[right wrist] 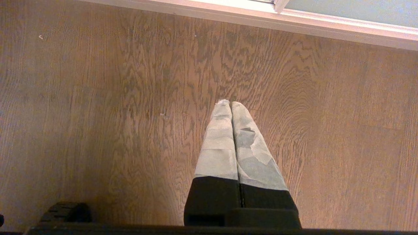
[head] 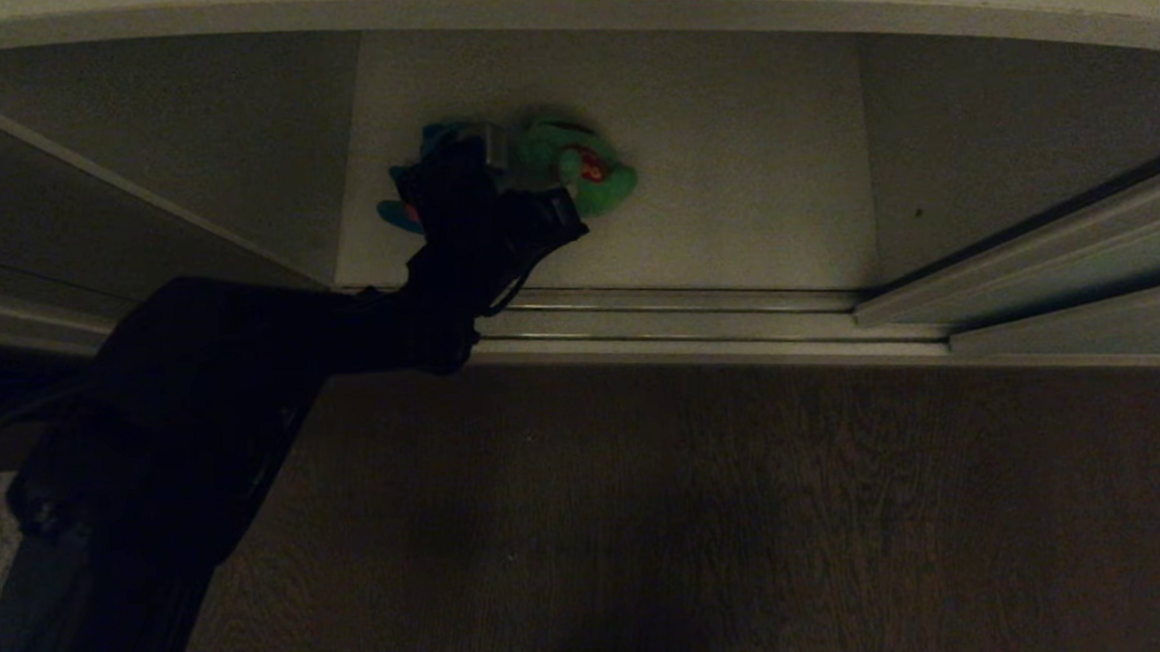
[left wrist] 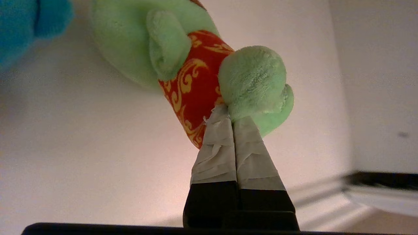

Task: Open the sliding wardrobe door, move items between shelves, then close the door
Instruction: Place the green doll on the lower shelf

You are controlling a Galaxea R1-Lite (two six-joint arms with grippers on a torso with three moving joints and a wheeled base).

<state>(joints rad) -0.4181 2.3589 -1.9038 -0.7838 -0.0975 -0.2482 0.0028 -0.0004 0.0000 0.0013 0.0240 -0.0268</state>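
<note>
Green frog [left wrist: 169, 49] lies on the white shelf [head: 730, 195], the blue toy [head: 398, 215] close by it on my left. My left gripper [left wrist: 230, 112] has its taped tips pressed together, pinching the frog's foot. Sliding door [head: 1041, 252] stands off to the right. Right gripper [right wrist: 231, 103], jaws together and empty, hangs over the wood floor [right wrist: 98, 114].

Left claw [left wrist: 232, 114] is pinched tight on the green frog plush [left wrist: 196, 62], right where its foot meets the red flowered belly. Blue plush [left wrist: 23, 26] sits just beside it on the white shelf [left wrist: 81, 147].
</note>
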